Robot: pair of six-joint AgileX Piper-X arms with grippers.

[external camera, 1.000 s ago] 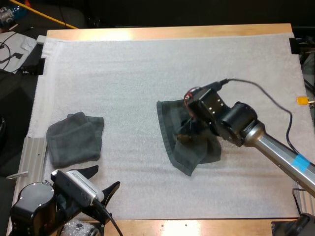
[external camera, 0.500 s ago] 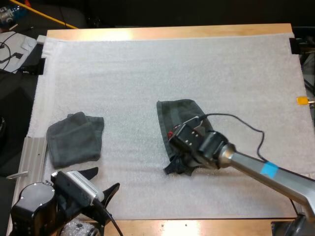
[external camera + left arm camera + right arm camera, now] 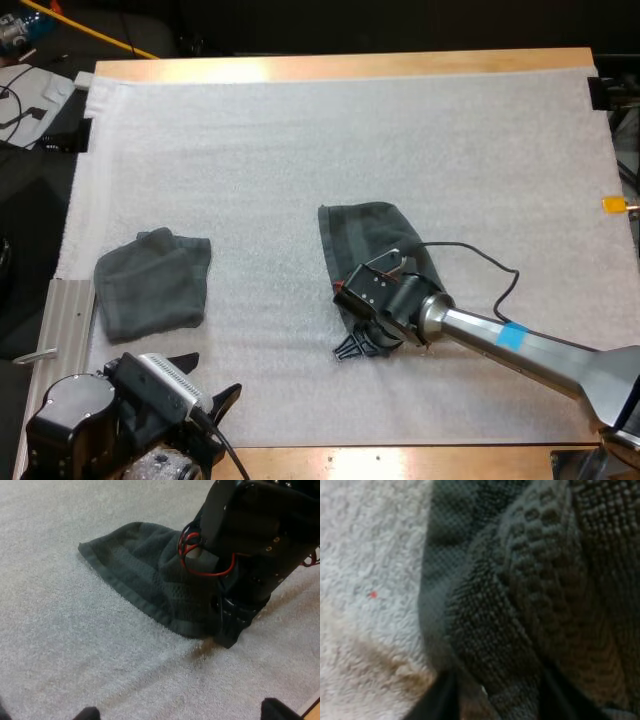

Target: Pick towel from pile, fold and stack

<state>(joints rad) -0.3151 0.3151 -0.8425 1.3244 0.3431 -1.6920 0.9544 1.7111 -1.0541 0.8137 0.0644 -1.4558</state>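
Mid-bench (image 3: 300,68) the towel (image 3: 365,235) lies part-folded, its near hem pinched by the right gripper (image 3: 362,347), which should lay that hem square before releasing; the left gripper (image 3: 205,378) sits open, empty.

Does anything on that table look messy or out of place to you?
Nothing spilled or damaged. The middle towel looks half-done: flat at its far end, bunched at its near end, where the right gripper is down on it. The towel on the left is folded unevenly, edges not lined up.
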